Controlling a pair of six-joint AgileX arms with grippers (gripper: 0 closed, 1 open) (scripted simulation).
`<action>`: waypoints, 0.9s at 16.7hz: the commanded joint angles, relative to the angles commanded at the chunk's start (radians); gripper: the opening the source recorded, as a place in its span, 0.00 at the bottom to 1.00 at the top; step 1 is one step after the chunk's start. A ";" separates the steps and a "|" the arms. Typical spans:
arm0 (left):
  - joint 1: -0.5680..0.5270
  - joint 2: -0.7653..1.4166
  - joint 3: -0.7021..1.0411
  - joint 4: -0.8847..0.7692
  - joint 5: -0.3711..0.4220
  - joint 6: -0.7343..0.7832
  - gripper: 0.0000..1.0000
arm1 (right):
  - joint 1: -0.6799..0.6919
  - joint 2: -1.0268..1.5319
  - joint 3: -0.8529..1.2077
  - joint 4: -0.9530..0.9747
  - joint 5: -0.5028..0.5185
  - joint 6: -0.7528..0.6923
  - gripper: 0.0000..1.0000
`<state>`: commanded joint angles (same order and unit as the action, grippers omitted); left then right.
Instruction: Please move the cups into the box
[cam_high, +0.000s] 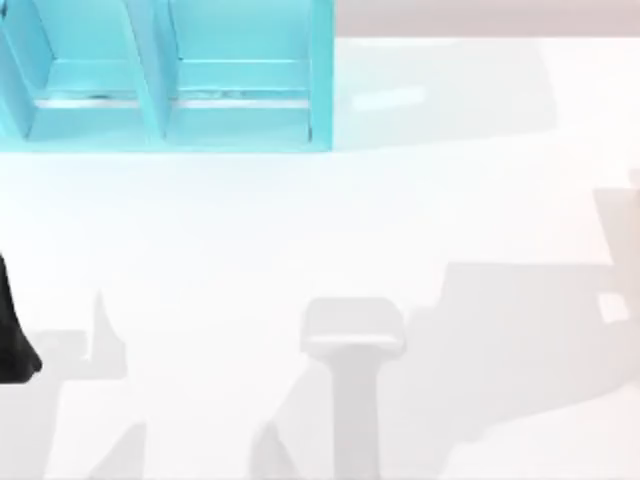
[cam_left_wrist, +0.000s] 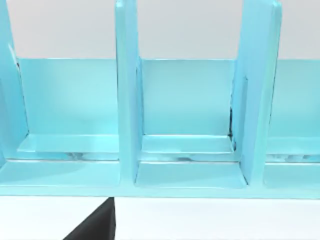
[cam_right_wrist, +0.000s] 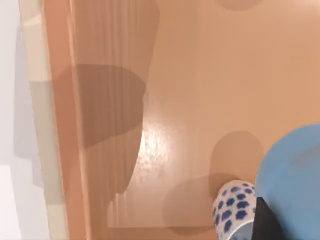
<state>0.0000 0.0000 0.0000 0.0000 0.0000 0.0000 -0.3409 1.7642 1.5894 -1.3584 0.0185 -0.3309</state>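
Cups: two counted, blue cup (cam_right_wrist: 292, 175) close beside floral cup (cam_right_wrist: 234, 207), the floral one standing on the box (cam_right_wrist: 200, 100) floor | our right arm hangs over them, nearer; whether its fingers are open we cannot tell | turquoise rack (cam_high: 170, 80) at table's 11 o'clock; left arm (cam_high: 12, 330) parked at 9 o'clock

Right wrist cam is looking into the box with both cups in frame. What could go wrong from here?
1. The blue cup sits close beside the patterned cup; moving it may knock the smaller one.
2. The box wall rises nearby, so a sideways retreat might clip it.
3. The left arm faces the cyan rack; any forward motion risks contact.
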 joint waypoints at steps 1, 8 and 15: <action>0.000 0.000 0.000 0.000 0.000 0.000 1.00 | -0.001 0.000 -0.012 0.013 0.000 -0.001 0.00; 0.000 0.000 0.000 0.000 0.000 0.000 1.00 | -0.019 0.015 -0.161 0.185 -0.002 -0.016 0.00; 0.000 0.000 0.000 0.000 0.000 0.000 1.00 | -0.028 0.026 -0.218 0.248 -0.002 -0.024 0.00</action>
<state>0.0000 0.0000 0.0000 0.0000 0.0000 0.0000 -0.3686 1.7906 1.3715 -1.1108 0.0164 -0.3548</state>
